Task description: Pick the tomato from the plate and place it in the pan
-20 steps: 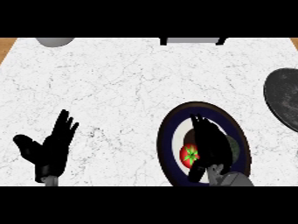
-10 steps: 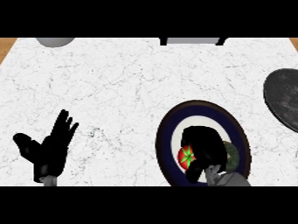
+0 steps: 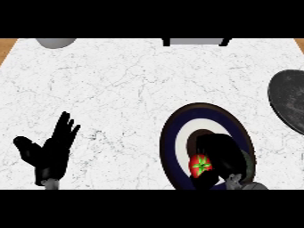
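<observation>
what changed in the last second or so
The right robot hand has curled its fingers, straight a second ago, round the red tomato with a green stem, taking hold of it. The tomato remains on the round dark blue and white plate, not lifted. The left robot hand stays open at the lower left, and the round dark grey pan at the right edge has not moved.

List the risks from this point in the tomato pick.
The right robot hand curls round the tomato mostly from its right, so it might slip out when lifted. The pan lies off to the right, cut by the view's edge; the carry could clip the plate or stop short.
</observation>
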